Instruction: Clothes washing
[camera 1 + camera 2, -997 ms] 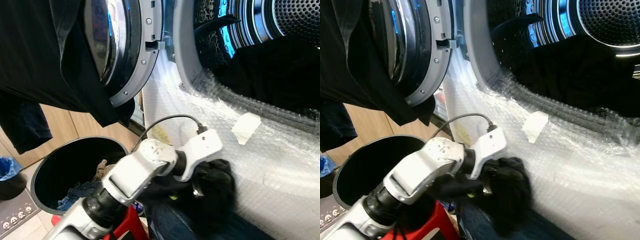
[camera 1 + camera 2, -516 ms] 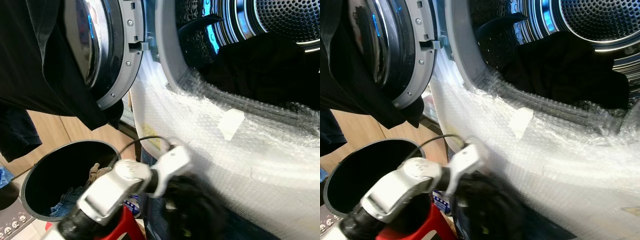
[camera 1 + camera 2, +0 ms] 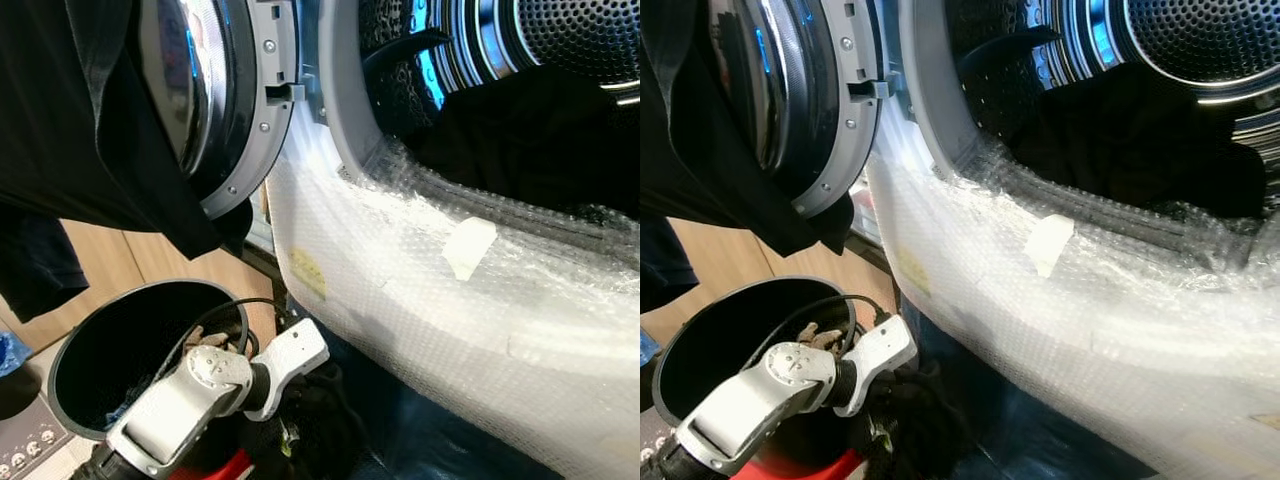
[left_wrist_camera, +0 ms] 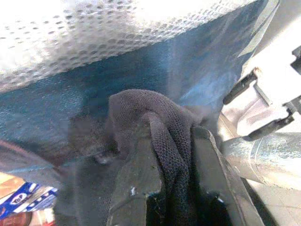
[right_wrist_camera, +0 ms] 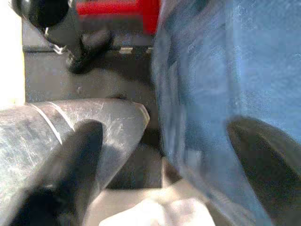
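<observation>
Loading step: left pincer (image 4: 171, 188) clamped on a dark garment (image 4: 155, 122), low beside the basket (image 3: 70, 345) — next, a lift into the drum (image 3: 560, 60). Right pincer (image 5: 155, 155): cannot tell.

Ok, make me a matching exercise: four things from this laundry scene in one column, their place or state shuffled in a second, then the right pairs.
Things:
1. left hand
2. washer door
3. round bin
4. tape patch

Places or states:
A. swung open, dark cloth draped over it
B. stuck on the bubble wrap below the drum opening
C. shut on a dark mesh garment
D. on the floor beside the washer, some clothes inside

Pairs: 1-C, 2-A, 3-D, 4-B
</observation>
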